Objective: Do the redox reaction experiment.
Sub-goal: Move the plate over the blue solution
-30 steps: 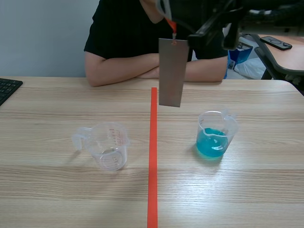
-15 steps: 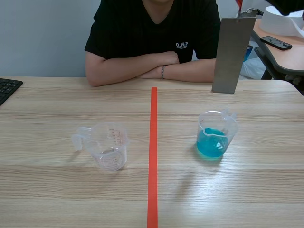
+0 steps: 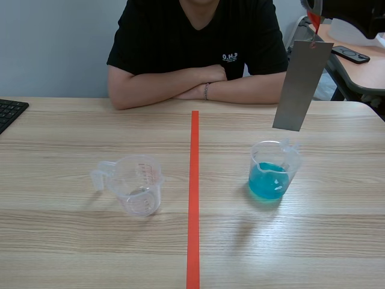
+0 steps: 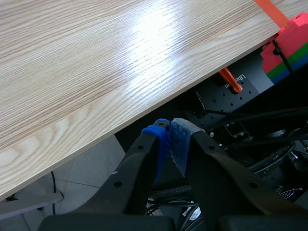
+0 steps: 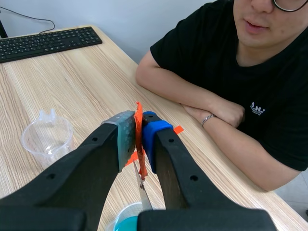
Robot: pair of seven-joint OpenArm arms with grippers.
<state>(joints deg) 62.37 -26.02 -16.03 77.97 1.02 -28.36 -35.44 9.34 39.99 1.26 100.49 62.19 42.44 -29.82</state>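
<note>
Right fingers (image 5: 126, 137) pinch the orange tab (image 5: 138, 115) of a metal strip (image 3: 299, 84) above the blue beaker (image 3: 272, 171) (left fingers (image 4: 159, 144) pressed together).

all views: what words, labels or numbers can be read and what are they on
"O.N.P", roughly: shirt logo; line beneath too small.
"Libe", cut off: black frame under the table edge.
Measuring cup red scale: too small to read.
Keyboard keys: unreadable.
Metal sheet: blank.

Two cups: an empty clear plastic measuring cup (image 3: 139, 183), a clear plastic cup of blue liquid (image 3: 274, 174). One flat grey metal strip (image 3: 302, 85), one black keyboard (image 3: 9, 112), one seated person (image 3: 195, 48).
</note>
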